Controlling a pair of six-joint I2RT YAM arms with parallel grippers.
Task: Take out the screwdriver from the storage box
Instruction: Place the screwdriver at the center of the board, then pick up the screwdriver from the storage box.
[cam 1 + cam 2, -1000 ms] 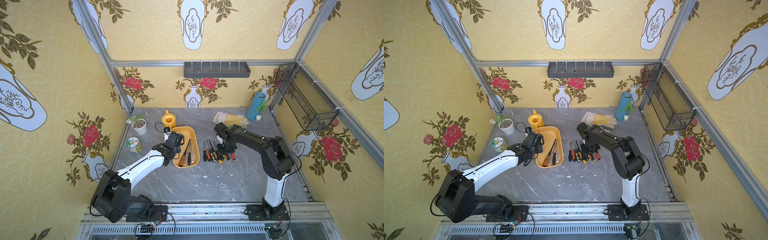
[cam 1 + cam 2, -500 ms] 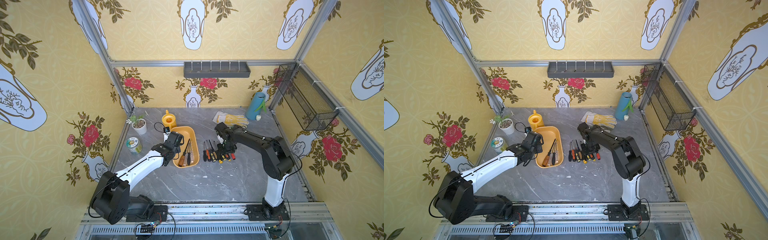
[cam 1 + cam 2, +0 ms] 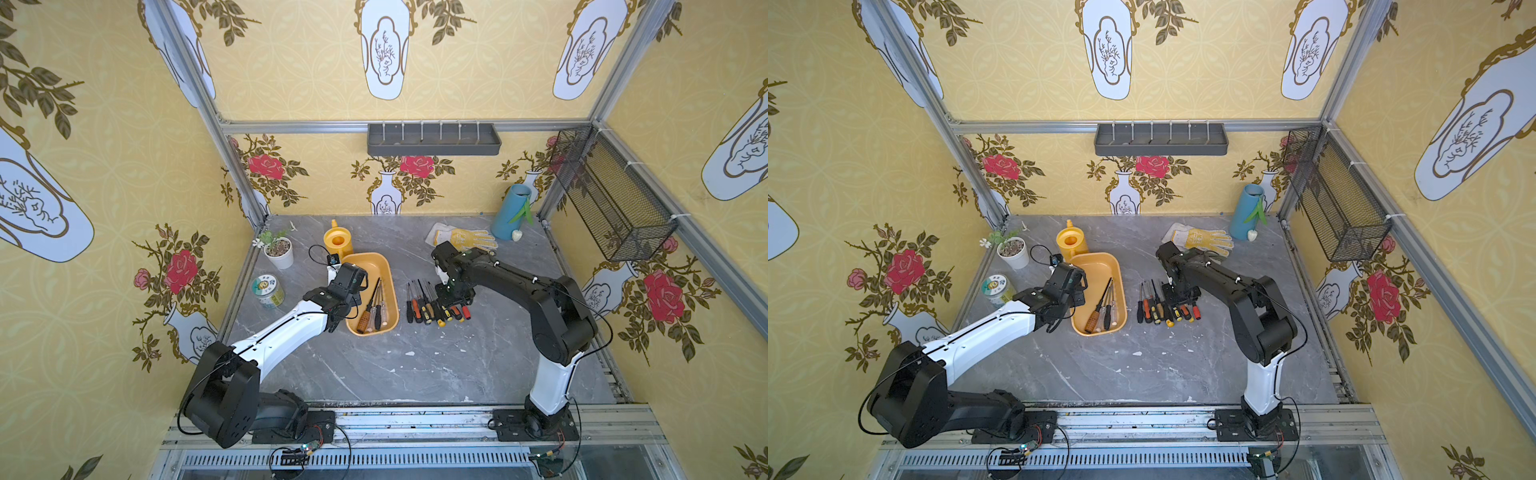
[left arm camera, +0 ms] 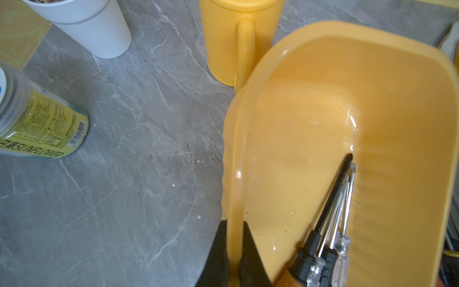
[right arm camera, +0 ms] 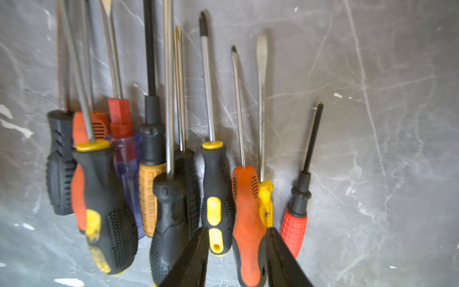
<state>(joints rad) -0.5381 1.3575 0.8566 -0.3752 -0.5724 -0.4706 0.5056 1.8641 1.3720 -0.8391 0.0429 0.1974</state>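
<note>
The yellow-orange storage box (image 3: 365, 270) (image 3: 1096, 270) (image 4: 310, 99) lies left of the table's middle. Four screwdrivers (image 3: 372, 307) (image 3: 1102, 305) (image 4: 332, 211) lie in its near end. My left gripper (image 3: 351, 291) (image 3: 1075, 291) (image 4: 234, 223) is shut on the box's left rim. Right of the box, several screwdrivers (image 3: 432, 307) (image 3: 1163, 309) lie in a row on the table. My right gripper (image 3: 453, 297) (image 3: 1179, 297) (image 5: 237, 231) hangs low over that row with its jaws open. An orange-and-black handle (image 5: 248, 223) lies between them.
A yellow watering can (image 3: 338, 243), a white plant pot (image 3: 279, 251) and a labelled jar (image 3: 267, 290) stand left of and behind the box. Work gloves (image 3: 463, 239) and a blue vase (image 3: 509, 212) sit at the back right. A black mesh basket (image 3: 611, 195) hangs on the right wall.
My right gripper's jaws have opened over the row of screwdrivers. The left arm and the box have stayed where they were.
</note>
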